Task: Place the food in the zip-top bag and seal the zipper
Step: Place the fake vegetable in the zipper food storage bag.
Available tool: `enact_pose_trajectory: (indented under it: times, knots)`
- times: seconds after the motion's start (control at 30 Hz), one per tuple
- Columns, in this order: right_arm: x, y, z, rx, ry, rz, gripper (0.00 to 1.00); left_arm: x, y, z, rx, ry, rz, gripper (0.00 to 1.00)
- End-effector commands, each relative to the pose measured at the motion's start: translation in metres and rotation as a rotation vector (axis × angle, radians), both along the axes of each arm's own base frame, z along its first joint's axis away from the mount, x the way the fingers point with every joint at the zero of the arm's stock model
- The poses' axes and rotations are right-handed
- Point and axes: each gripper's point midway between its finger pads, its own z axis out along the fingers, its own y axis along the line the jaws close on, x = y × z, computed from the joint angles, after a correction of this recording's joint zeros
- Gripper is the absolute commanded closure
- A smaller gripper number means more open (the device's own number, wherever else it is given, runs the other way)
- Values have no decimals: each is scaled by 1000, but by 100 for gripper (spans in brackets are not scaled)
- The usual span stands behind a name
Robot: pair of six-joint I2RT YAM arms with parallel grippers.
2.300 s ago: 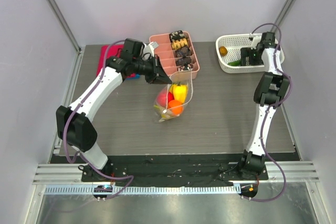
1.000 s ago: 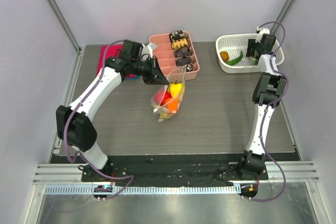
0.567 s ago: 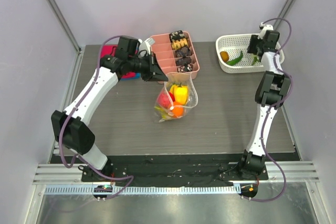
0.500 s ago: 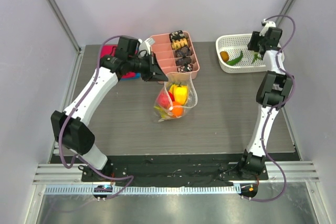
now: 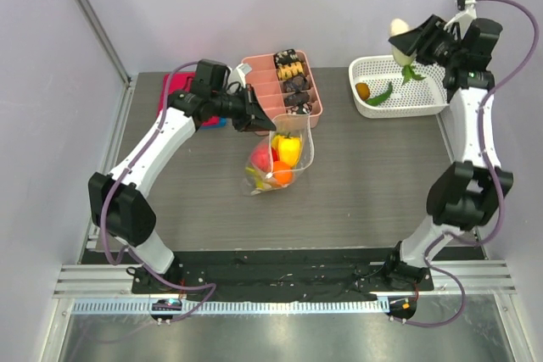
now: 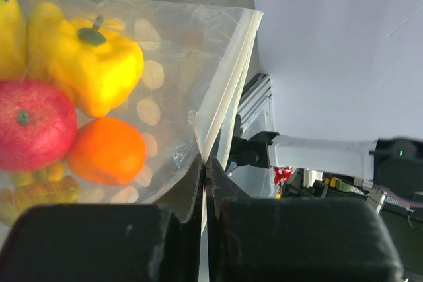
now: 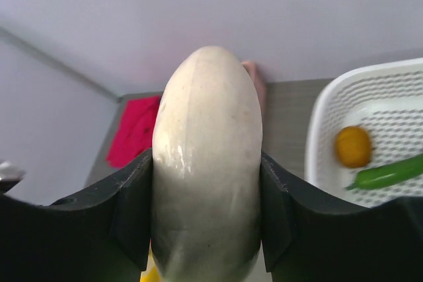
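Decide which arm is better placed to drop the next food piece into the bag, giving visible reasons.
Right. The right gripper grips the white vegetable above the basket; the left gripper is shut on the mouth edge of the zip-top bag, holding it up.

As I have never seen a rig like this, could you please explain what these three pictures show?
These are two robot arms bolted at the near edge of a table. One picture looks down from above and behind them; the other two come from a camera on each wrist. On the table stand a pink divided tray and a white mesh basket holding a small orange fruit and a green piece. The left fingers pinch the edge of a clear bag, which holds a yellow pepper, a red apple and an orange. The right fingers grip a white oval piece, held up in the air near the basket.
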Motion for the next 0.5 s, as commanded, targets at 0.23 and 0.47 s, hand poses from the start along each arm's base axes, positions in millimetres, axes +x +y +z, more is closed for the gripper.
enact_pose_trajectory:
  times: [0.23, 0.47]
  knots:
    - [-205, 200, 20, 271, 263, 608, 99, 5, -9, 24, -67, -54, -13, 100]
    - [-260, 240, -29, 260, 504, 683, 99, 2, -7, 25, -60, -70, -10, 100]
